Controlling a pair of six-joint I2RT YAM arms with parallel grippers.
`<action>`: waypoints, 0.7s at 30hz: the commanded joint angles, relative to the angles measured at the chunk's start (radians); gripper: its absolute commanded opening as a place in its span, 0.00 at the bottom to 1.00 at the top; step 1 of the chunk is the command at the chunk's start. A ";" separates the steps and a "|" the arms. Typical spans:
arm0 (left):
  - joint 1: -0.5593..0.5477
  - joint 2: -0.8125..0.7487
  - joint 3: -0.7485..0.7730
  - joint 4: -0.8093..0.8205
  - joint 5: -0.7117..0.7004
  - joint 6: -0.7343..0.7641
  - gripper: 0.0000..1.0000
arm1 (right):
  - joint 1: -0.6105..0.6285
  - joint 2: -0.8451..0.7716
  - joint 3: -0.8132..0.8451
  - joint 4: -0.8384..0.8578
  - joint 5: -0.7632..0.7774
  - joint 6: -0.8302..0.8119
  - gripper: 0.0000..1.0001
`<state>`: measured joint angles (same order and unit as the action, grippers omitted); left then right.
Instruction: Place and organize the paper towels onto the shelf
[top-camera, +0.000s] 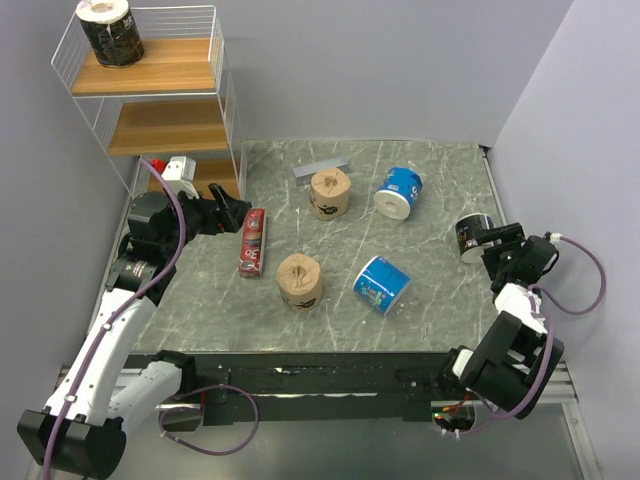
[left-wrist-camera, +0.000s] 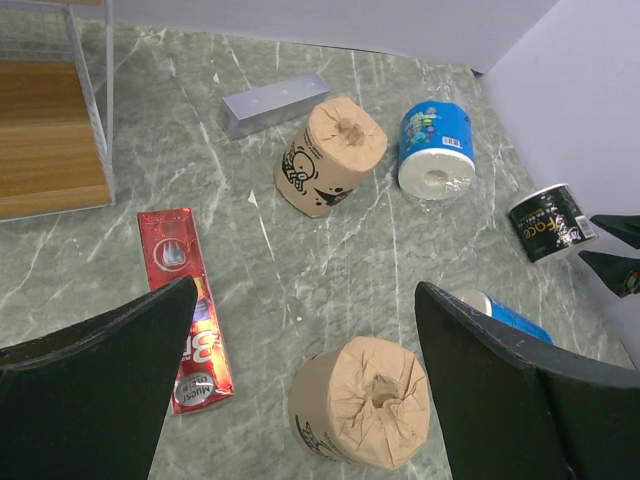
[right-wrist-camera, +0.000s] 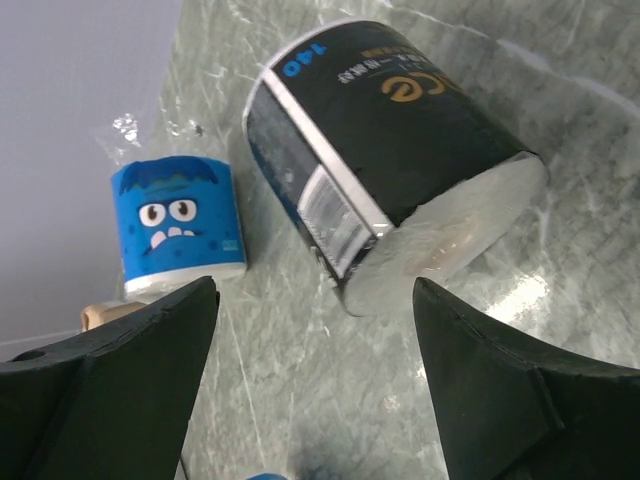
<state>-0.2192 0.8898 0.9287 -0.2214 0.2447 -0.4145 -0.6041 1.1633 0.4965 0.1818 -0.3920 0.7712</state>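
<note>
The shelf (top-camera: 165, 68) stands at the far left, with one black paper towel roll (top-camera: 110, 30) on its top board. Two tan rolls (top-camera: 330, 193) (top-camera: 300, 280) and two blue-and-white rolls (top-camera: 400, 191) (top-camera: 381, 284) lie on the table. A second black roll (top-camera: 472, 236) lies on its side at the right. My right gripper (right-wrist-camera: 315, 290) is open just short of that black roll (right-wrist-camera: 390, 150), with nothing between its fingers. My left gripper (left-wrist-camera: 305, 295) is open, close to the shelf's foot (left-wrist-camera: 45, 140).
A flat red box (top-camera: 252, 242) lies beside my left gripper (top-camera: 238, 212). A grey bar (top-camera: 320, 167) rests at the back behind the far tan roll. The side wall runs close along the right of the table.
</note>
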 joint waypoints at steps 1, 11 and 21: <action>-0.005 -0.006 0.030 0.021 -0.012 -0.003 0.96 | -0.010 0.032 -0.024 0.113 -0.011 -0.009 0.84; -0.006 0.006 0.035 0.010 -0.024 0.006 0.96 | -0.014 0.167 -0.087 0.352 -0.001 0.040 0.79; -0.006 0.018 0.038 0.008 -0.024 0.008 0.96 | -0.019 0.246 -0.087 0.507 -0.047 0.014 0.69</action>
<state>-0.2234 0.9031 0.9295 -0.2306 0.2272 -0.4129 -0.6136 1.3911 0.4126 0.5491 -0.4149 0.7967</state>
